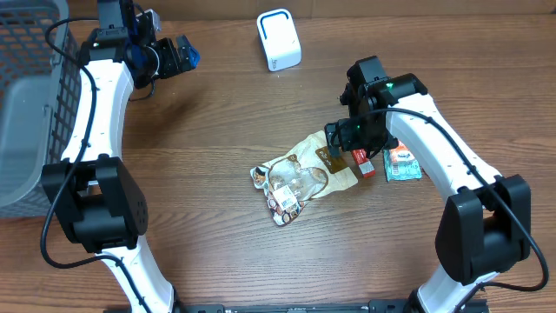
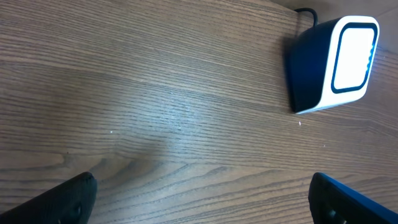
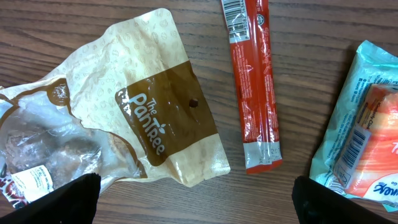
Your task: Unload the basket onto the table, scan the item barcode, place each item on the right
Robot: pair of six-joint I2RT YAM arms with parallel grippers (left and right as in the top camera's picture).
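**Right tool.** I read the right tool (image 3: 199, 204) as wide open. Its two fingertips (image 3: 62, 198) sit at the bottom corners of the wrist view with nothing between them. It holds nothing and hovers over a group of packets lying flat on the counter (image 1: 217, 113).

**Items under the right tool.**
- Directly below is a tan paper bag (image 3: 155, 118) with a brown band reading "The PanTree". It lies tilted, label side up.
- Just beside the bag, apart from it, lies a red stick packet (image 3: 254, 81). A barcode (image 3: 235, 18) shows at its upper end in the wrist view.
- Further out on that side lies a teal packet (image 3: 360, 130) with an orange panel, close to the red one but not touching it.
- On the bag's opposite side, a clear window shows its dark contents.

I cannot tell from these views which packet is the one to be scanned. All three rest on the counter near its middle, on the right arm's side.

**Left tool.** The left tool (image 2: 202, 202) is also wide open and empty. It hangs over bare wood at the far left of the counter.

**Scanner.** The scanner (image 2: 336, 62), a white box with a lit face, stands at the far edge of the counter. It is well apart from the packets and lies between the two arms.

**Surroundings.** A grey mesh basket (image 1: 26, 104) sits at the left edge of the counter, beside the left arm.
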